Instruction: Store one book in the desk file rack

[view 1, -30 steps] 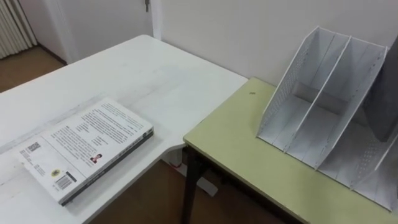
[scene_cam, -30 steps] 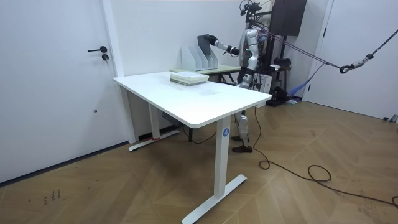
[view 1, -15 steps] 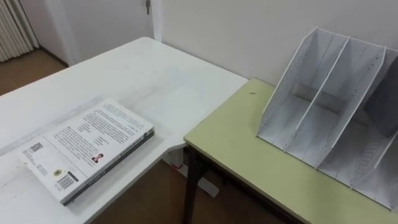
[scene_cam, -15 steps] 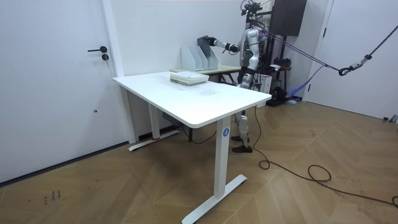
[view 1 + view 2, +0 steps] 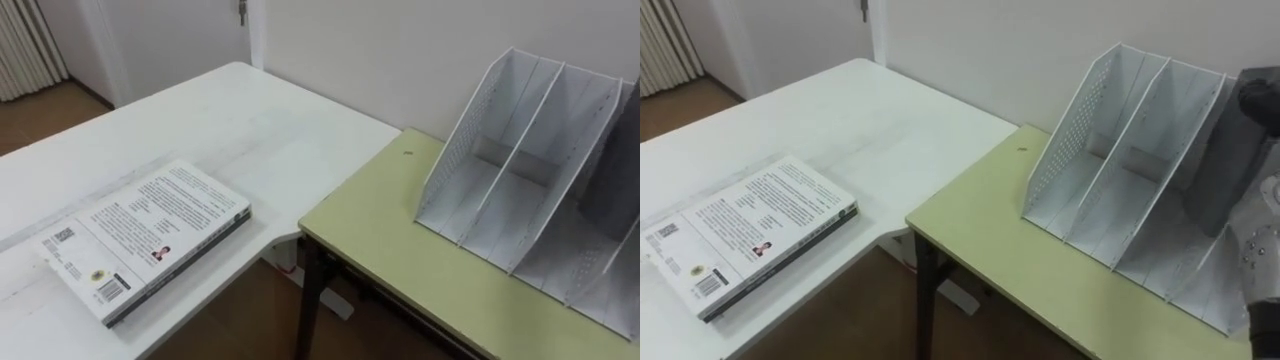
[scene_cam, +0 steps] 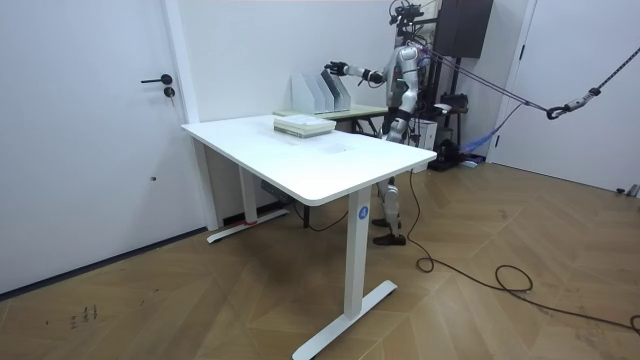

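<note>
While the right hand (image 6: 335, 68) hovers over the file rack (image 5: 520, 170), fingers' state not readable, the book (image 5: 145, 235) lies flat near the white surface's (image 5: 250, 110) edge. Judged stiff, fairly heavy, glossy; pinch it across the long spine edge.

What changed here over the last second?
The dark book was lowered toward the file rack's right-hand slot, with the right robot hand above the rack. The white book on the white desk and the rack itself stayed put.
</note>
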Tool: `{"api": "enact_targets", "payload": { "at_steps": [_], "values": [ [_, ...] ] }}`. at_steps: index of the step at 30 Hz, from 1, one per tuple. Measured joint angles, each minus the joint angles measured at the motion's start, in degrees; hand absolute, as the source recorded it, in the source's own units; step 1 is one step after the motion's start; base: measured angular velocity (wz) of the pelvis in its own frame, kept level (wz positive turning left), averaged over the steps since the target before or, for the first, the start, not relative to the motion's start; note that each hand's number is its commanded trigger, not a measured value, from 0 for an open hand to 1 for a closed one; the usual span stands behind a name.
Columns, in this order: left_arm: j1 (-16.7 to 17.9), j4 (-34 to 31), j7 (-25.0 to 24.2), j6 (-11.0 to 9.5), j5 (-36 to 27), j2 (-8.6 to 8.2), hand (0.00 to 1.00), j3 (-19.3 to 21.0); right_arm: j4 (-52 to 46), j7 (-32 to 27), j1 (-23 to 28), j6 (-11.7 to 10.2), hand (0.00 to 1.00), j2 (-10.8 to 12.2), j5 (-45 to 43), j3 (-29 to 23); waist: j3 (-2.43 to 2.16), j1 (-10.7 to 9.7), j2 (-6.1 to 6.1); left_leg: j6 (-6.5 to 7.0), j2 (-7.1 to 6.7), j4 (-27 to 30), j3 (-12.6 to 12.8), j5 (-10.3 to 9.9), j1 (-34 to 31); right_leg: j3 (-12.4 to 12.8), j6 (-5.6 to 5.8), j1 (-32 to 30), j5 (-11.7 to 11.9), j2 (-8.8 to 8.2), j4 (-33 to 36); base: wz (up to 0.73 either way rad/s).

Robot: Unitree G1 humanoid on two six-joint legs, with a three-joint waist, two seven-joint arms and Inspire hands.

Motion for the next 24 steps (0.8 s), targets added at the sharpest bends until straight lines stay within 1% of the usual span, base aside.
{"api": "enact_targets", "payload": {
  "at_steps": [4, 7, 9, 20, 24],
  "values": [
    [0.0, 0.0, 0.02, -0.01, 0.0, 0.02, 0.0, -0.03, 0.0, 0.0, -1.48, -0.01, 0.0, -0.84, 0.0, 0.09, 0.0, 0.06, -0.01, 0.02, -0.02, 0.0, -0.02, 0.01, 0.12, -0.01, 0.0, 0.14, 0.0, -0.02, 0.01, 0.0],
    [-0.02, 0.0, 0.06, -0.05, -0.09, 0.05, 0.0, -0.11, 0.0, -0.16, -2.06, -0.04, 0.0, -2.43, -0.02, 0.2, 0.05, 0.15, -0.09, 0.02, -0.04, -0.01, 0.05, 0.01, 0.19, -0.08, 0.01, 0.29, 0.0, -0.03, -0.05, 0.0],
    [-0.01, 0.0, 0.13, -0.07, -0.09, 0.08, 0.0, -0.12, 0.0, -0.54, -2.08, -0.07, 0.0, -2.85, -0.03, 0.2, 0.09, 0.18, -0.16, 0.02, -0.04, -0.02, 0.05, 0.01, 0.23, -0.08, 0.01, 0.34, 0.0, -0.02, -0.08, 0.0],
    [-0.02, 0.0, 0.15, -0.17, -0.13, 0.25, 0.0, -0.16, -0.11, -0.98, -2.08, -0.07, 0.0, -2.91, -0.06, 0.17, 0.2, 0.12, -0.34, 0.02, -0.06, -0.04, 0.0, 0.01, 0.2, -0.05, 0.02, 0.34, -0.01, -0.02, -0.22, 0.0],
    [-0.24, 0.09, 0.57, -0.18, -0.11, 0.37, 0.0, -0.6, -3.07, -1.48, -2.08, -0.07, 0.0, -2.91, 0.03, 0.91, 0.2, 0.13, -0.32, 0.02, -0.05, -0.1, 0.14, 0.01, 0.19, -0.05, 0.02, 0.29, -0.02, -0.01, -0.21, 0.0]
  ]
}}
